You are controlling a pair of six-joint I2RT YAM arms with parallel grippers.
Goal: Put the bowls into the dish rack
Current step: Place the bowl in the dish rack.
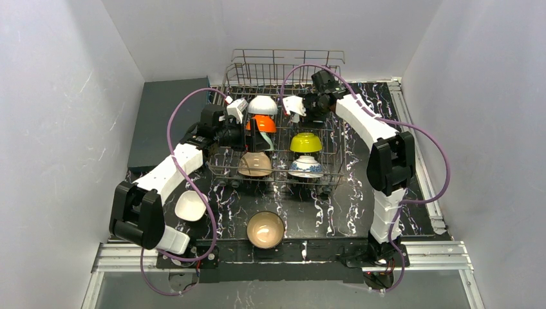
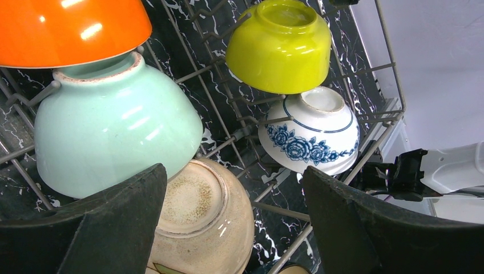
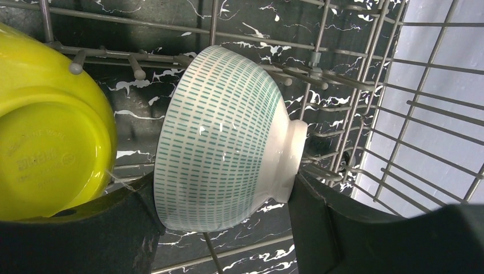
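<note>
While dish rack [image 1: 283,67] holds lime bowl [image 1: 306,142], left fingers [image 2: 114,228] gape empty; right fingers [image 3: 354,228] grasp dashed bowl [image 3: 220,137].

orange bowl [image 2: 68,28]: cut by top edge | lime bowl [image 3: 51,131]: cut left

White walls [image 1: 58,96] close the left, far and right sides. The tabletop [image 1: 322,212] is black with white marble veins. A dark grey slab [image 1: 161,116] lies at its far-left corner, and aluminium rails [image 1: 438,252] line its near and right edges. Lighting is even.
</note>
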